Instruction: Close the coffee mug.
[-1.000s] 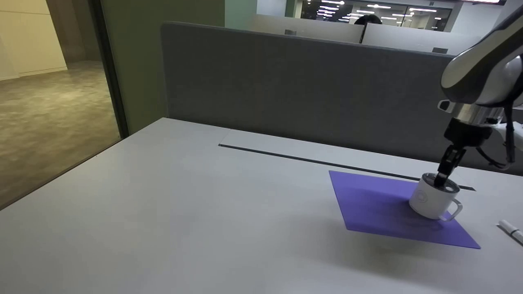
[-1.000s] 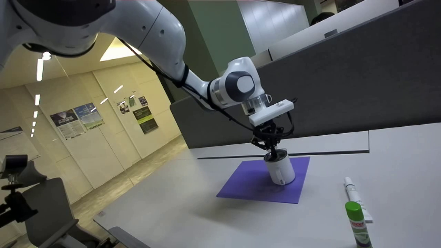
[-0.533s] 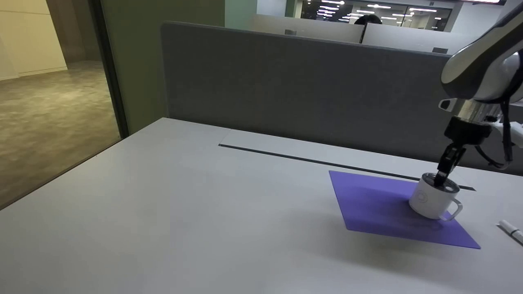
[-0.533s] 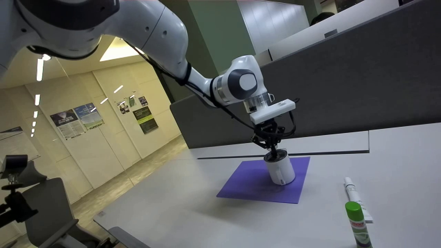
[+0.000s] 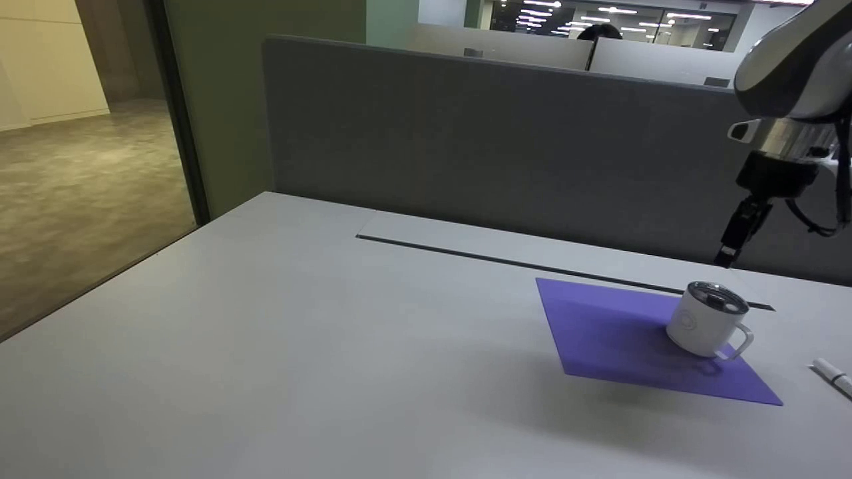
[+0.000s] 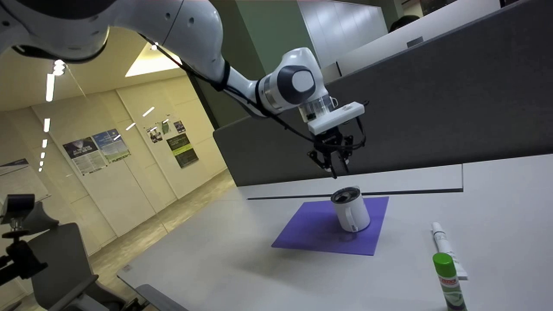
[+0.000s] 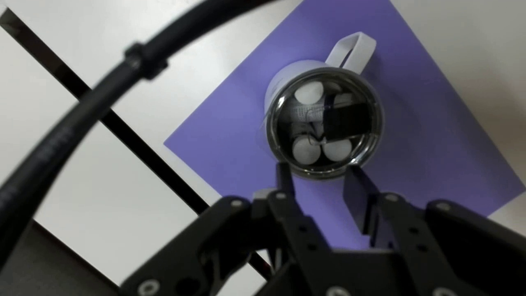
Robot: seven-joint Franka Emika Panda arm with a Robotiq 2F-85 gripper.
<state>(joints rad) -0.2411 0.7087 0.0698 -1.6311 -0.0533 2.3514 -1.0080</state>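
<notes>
The coffee mug is squat and white, and stands upright on the purple mat in both exterior views point(image 5: 695, 326) point(image 6: 357, 218). It also shows in the wrist view point(image 7: 283, 80) with its handle pointing away at the top. A clear round lid with a shiny rim sits on it. A black piece point(image 7: 347, 121) lies on the lid, right of its middle. Pale round shapes show in or on the lid; I cannot tell if they are reflections. My gripper point(image 5: 725, 258) point(image 6: 340, 173) point(image 7: 318, 169) is above the mug, apart from it. Its fingers are parted with nothing between them.
The purple mat point(image 5: 606, 339) lies near the table's dark slot point(image 5: 519, 265). A grey partition point(image 5: 466, 146) runs along the back edge. A white tube point(image 6: 445, 248) and a green-capped bottle point(image 6: 451, 283) are at the right in an exterior view.
My gripper was down at the mug's lid with its fingers close together. It has risen clear of the lid and its fingers have spread. The mug has not moved.
</notes>
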